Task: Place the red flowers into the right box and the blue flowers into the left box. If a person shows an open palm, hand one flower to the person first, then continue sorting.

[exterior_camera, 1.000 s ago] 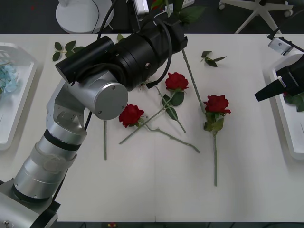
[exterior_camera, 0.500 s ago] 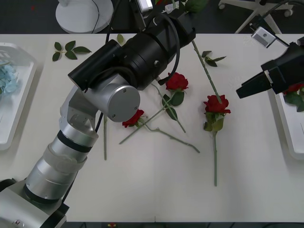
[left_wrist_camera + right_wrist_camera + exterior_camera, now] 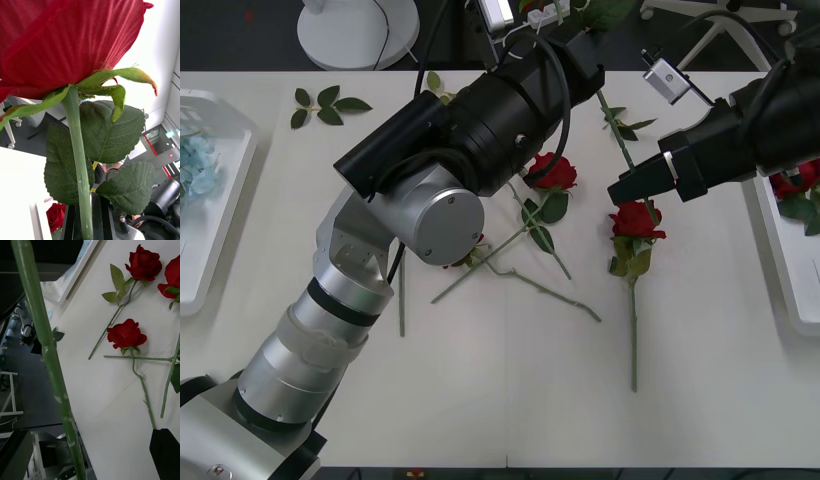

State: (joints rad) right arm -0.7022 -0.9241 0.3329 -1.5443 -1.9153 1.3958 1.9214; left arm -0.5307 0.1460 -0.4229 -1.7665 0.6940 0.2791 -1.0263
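I am looking down on a white tabletop (image 3: 510,400), with a dark floor and chair legs beyond its far edge. My left arm is reaching across the middle toward the far edge, and the left gripper (image 3: 565,22) is sitting past that edge with a red rose clamped in its fingers; in the left wrist view the held rose (image 3: 67,41) is looming right over the camera, its green stem (image 3: 80,165) running down between the fingers, so they are closed on it. In the front view that stem is slanting down from the gripper toward the right.

My right gripper (image 3: 617,192) is hanging just above a rose (image 3: 637,220) lying on the right of centre, close beside the slanting stem. Its fingers are apart. Two black fingers are showing in the right wrist view.

At least four red flowers are lying loose on the tabletop: that one, another (image 3: 554,172) near the middle, and others partly hidden under my left arm, their stems crossing.

The right box (image 3: 780,270) is sitting at the right edge with red blooms (image 3: 792,183) inside. The left box (image 3: 225,220) is sitting at the left edge, holding a blue flower (image 3: 192,165).
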